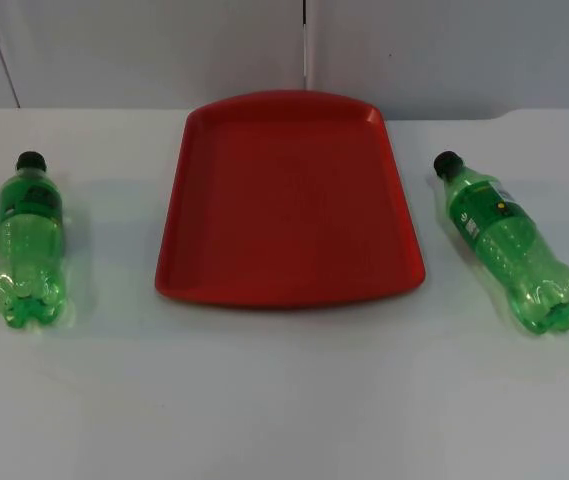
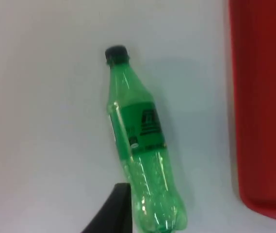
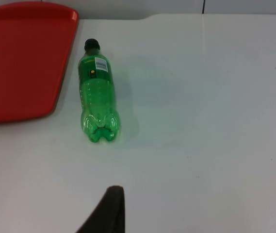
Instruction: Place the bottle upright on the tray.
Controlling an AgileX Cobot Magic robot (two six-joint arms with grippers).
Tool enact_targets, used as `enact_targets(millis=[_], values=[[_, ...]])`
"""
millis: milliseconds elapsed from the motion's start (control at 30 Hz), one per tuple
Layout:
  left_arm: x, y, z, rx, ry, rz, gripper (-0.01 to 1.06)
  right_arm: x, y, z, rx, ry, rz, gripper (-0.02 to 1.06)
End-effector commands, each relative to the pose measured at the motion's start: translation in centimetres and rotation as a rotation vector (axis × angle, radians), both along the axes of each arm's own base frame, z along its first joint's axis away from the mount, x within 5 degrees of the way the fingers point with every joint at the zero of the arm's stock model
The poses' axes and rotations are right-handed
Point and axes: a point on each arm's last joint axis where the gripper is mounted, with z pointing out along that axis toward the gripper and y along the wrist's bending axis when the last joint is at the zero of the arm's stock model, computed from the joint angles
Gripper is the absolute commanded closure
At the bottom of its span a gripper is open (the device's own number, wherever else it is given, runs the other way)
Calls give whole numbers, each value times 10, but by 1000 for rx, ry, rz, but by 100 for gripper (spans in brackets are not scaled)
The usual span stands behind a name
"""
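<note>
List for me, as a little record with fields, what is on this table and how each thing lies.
tray: red tray, middle of the white table, nothing on it
left bottle: green bottle lying on its side, left of the tray, black cap toward the wall
right bottle: green bottle lying on its side, right of the tray, black cap toward the wall
bottles touching tray: no
task state: neither bottle upright yet

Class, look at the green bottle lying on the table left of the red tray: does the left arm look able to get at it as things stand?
Probably yes. The left bottle lies alone on the table, apart from the red tray, with nothing on or against it.
</note>
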Motion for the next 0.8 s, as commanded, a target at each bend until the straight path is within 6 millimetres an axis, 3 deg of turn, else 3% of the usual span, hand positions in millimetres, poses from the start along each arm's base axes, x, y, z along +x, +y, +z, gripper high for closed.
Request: enact_targets(millis=[0,267,467,633,767], values=[[11,3,-8,-30,52,0,0,0,0,0,-4,-3,-9,0],[48,14,-54,-103,218,33,0,0,0,0,-6,-3,-8,0],[70,19,-81,-121,234,121,0,0,0,0,-6,-3,-8,0],[78,19,-97,-132,240,151,0,0,0,0,-6,-3,-8,0],[86,24,-120,-136,287,172,0,0,0,0,-6,-3,-8,0]])
